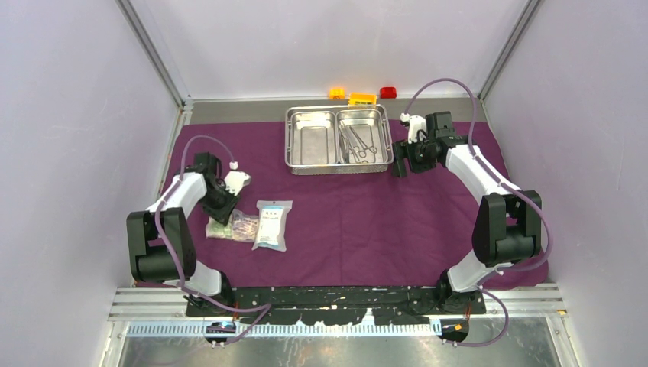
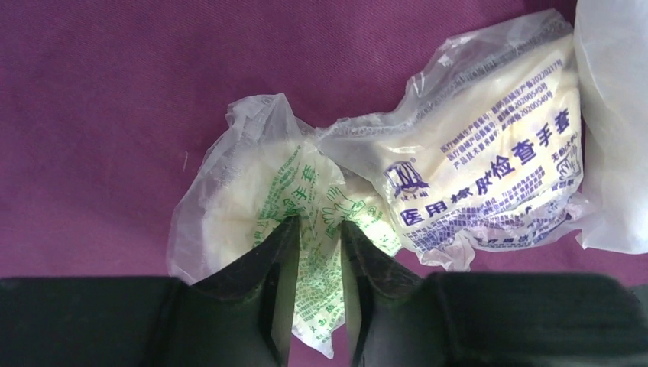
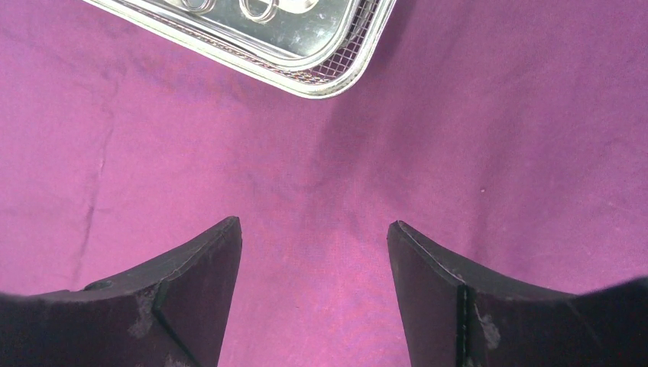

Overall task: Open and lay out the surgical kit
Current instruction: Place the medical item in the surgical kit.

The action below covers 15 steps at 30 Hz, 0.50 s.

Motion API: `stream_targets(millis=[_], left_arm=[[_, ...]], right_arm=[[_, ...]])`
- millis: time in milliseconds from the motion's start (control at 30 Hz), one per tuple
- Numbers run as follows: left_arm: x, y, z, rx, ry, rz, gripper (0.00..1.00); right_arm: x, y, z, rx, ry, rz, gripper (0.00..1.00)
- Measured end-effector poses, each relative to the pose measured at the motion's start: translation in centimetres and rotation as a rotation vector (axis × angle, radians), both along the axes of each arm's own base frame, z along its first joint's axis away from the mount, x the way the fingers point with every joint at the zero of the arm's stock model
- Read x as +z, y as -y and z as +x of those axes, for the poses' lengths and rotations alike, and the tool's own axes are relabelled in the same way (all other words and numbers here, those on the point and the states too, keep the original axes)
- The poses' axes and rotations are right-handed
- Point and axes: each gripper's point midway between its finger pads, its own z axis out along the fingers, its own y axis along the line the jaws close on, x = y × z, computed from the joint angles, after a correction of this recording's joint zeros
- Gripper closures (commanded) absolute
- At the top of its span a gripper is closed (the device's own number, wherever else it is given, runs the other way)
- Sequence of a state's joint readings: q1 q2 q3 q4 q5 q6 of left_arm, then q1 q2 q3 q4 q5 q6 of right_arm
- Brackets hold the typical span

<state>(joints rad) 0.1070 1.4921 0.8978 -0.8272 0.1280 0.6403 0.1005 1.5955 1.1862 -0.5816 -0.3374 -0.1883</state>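
Note:
The dark-purple cloth lies spread over the table. At its far edge stands the steel tray, with scissors and clamps in its right compartment. On the left lie three clear packets: a green-printed one, a blue-printed one and a white one. My left gripper is low over the green-printed packet. Its fingers are slightly apart, and the packet's loose edge lies between them on the cloth. My right gripper stands wide open over bare cloth beside the tray's right corner.
Yellow, orange and red toy bricks sit behind the tray against the back wall. Pale walls close in the left, right and far sides. Bare cloth stretches between the packets and the right arm.

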Motion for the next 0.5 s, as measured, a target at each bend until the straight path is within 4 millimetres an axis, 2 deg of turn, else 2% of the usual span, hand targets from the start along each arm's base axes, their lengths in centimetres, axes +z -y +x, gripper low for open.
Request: stream_targets(millis=[167,267,500], left_arm=[[0.1,-0.1,0.8,0.008,0.031,0.003,0.51],[0.5,-0.1,1.1,0.013,0.051,0.005,0.34],[4.5,-0.6,4.1,0.02,0.19,0.03,0.02]], right_arm=[[0.0,0.0,0.0,-0.001,-0.001,-0.002,0.25],[0.0,0.1,-0.1,-0.002,-0.003,-0.003,0.25],[-0.1,0.1,0.0,-0.004,-0.003,-0.007,0.25]])
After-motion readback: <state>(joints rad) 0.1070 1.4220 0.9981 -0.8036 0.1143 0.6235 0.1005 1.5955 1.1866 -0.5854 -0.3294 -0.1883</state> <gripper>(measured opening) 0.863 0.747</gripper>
